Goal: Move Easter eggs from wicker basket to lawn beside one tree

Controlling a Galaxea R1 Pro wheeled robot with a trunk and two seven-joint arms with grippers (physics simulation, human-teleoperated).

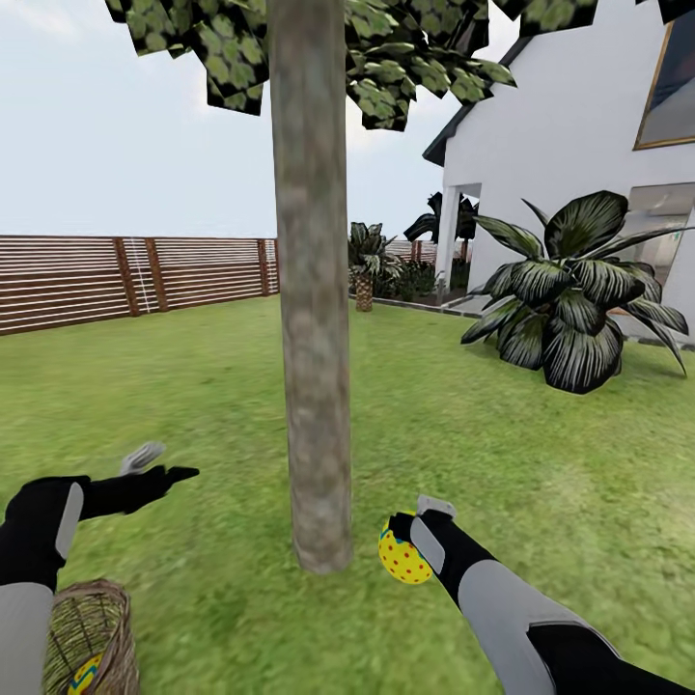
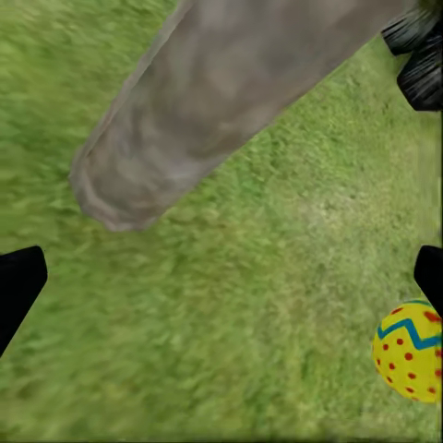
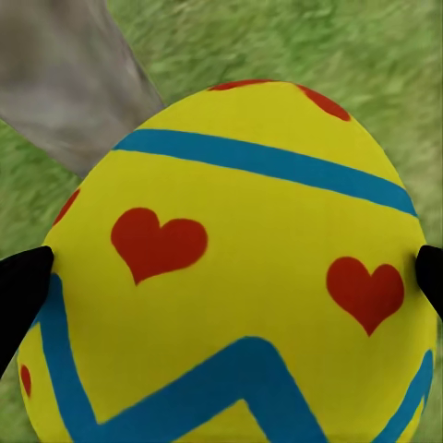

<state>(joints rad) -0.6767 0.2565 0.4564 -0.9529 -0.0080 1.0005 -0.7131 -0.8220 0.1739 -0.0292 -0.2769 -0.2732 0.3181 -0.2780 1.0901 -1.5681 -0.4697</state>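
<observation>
At the lawn's near left, a brown woven wicker basket (image 1: 92, 632) holds a yellow patterned egg (image 1: 85, 674). Above it, the left gripper (image 1: 159, 465) hovers with jaws released. The thick grey-brown tree trunk (image 1: 314, 290) rises from mottled green lawn (image 1: 193, 386). Right of its base, the right gripper (image 1: 413, 521) grasps a yellow red-spotted, blue-banded Easter egg (image 1: 403, 555).
</observation>
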